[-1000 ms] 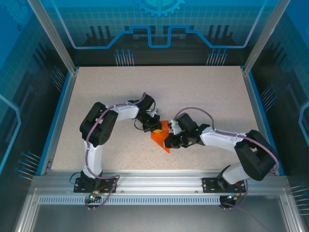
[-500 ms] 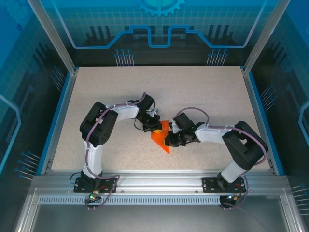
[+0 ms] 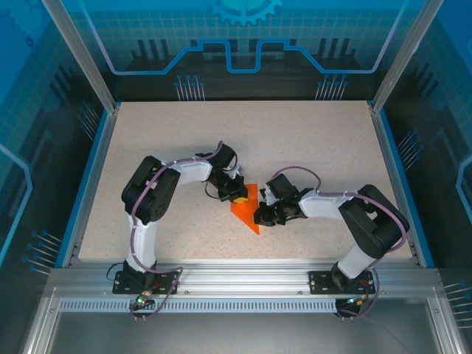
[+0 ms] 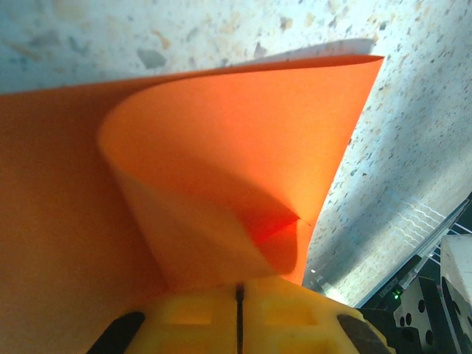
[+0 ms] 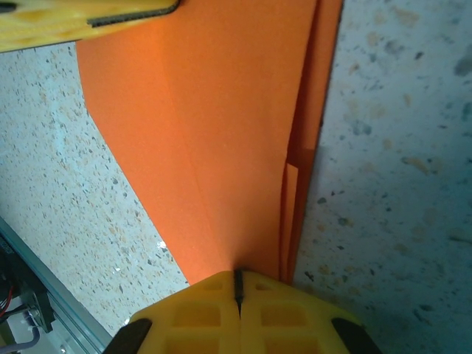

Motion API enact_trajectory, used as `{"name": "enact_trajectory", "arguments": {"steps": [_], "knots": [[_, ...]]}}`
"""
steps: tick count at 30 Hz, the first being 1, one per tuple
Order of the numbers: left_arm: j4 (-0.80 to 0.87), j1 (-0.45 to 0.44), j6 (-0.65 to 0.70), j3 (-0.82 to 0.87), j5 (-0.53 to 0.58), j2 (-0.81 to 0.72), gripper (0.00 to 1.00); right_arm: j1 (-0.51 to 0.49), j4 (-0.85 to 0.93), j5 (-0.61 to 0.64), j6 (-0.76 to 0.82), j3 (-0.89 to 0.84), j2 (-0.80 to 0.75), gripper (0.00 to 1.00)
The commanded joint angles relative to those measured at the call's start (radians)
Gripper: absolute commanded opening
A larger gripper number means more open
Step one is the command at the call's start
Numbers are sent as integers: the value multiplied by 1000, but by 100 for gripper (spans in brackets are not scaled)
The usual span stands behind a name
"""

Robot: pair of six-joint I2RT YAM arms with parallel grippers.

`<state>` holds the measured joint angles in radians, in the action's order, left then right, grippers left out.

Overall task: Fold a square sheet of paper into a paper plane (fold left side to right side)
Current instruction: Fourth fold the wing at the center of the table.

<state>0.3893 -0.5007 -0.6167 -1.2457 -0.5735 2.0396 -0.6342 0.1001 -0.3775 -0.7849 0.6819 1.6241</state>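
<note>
Beige speckled tabletop [image 3: 295,140], blue-lit walls [image 3: 44,110], orange paper [image 3: 245,211] mid-table

Pale speckled table top [image 3: 295,140], blue trim [image 3: 94,173] along its sides. Silver slotted rail [image 3: 243,284] across the near edge. Slanted metal uprights [image 3: 77,55]. Translucent blue wall panels [image 3: 243,33] printed with gear and circuit lines. Light bright, even.

Paper [image 3: 247,208] plain bright orange; right hand [image 5: 238,293] yellow-tipped; table [image 3: 295,140] beige, dark-speckled; walls [image 3: 243,37] blue-patterned.
</note>
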Motion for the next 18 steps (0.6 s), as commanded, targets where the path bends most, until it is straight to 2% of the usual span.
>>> {"name": "enact_trajectory", "arguments": {"steps": [1,8,18], "knots": [[-58,-6,50,39,24,-74,10,7,161,72,19,-12,48,0],[-175,-33,61,138,-57,-158,7,0,166,84,12,2,76,0],[-238,-88,49,184,-108,-100,0,-7,175,83,20,13,83,0]]}}
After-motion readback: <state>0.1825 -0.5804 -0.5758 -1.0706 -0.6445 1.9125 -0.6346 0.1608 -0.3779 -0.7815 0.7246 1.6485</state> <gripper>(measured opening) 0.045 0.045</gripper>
